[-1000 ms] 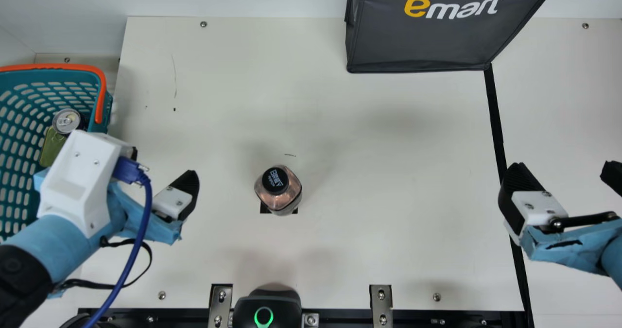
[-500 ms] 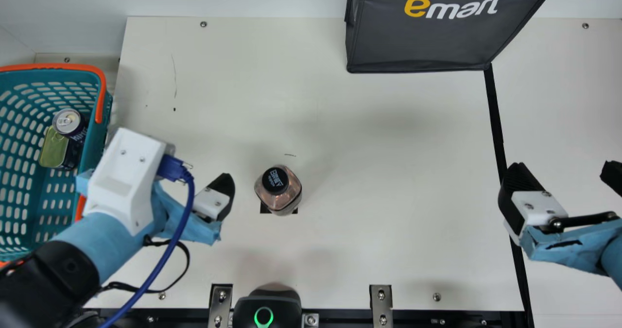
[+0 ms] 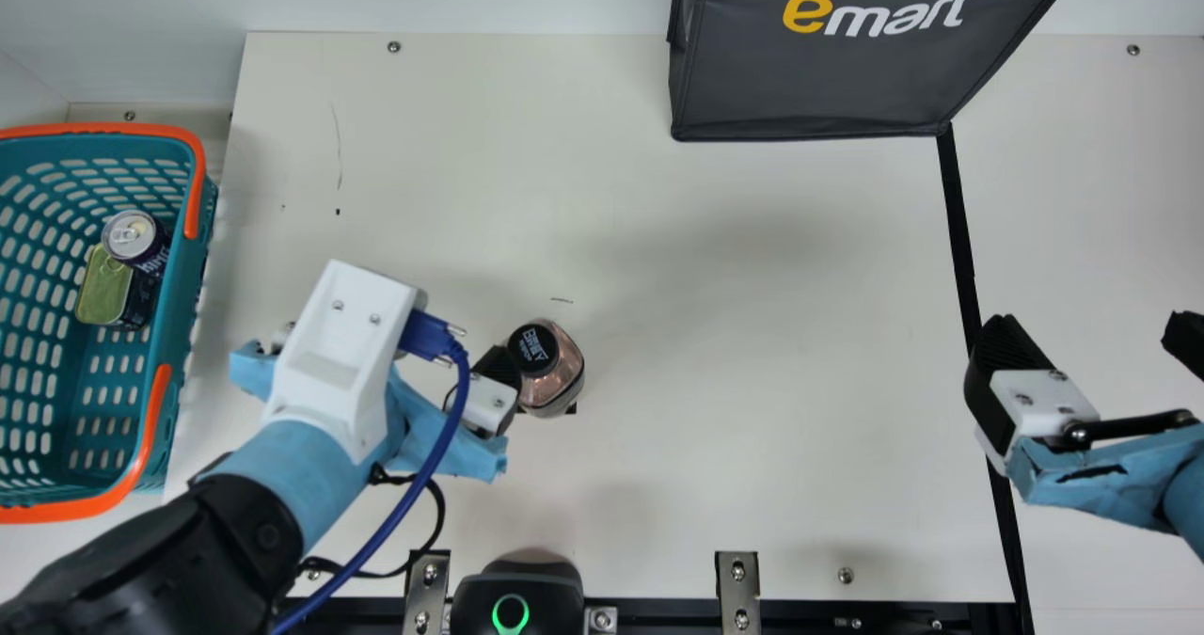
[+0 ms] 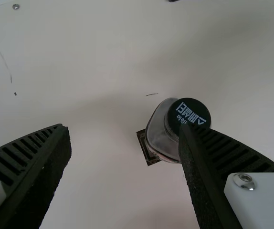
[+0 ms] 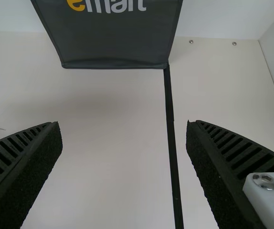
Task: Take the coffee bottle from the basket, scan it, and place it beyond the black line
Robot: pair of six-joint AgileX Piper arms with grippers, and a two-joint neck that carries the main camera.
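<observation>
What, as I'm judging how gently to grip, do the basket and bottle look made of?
Basket: probably molded plastic, satin finish, going by its even slots and uniform teal. Bottle: glossy, see-through with highlights; plastic or glass, I can't tell which.

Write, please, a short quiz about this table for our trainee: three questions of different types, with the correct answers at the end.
1. True or false: the bottle stands between the basket and the black line.
2. Which thing is inside the basket? (a) the bag (b) the can (c) the bottle
3. Fill in "open" or "shut": the left gripper is ____.

Key: 1. true; 2. b; 3. open
</observation>
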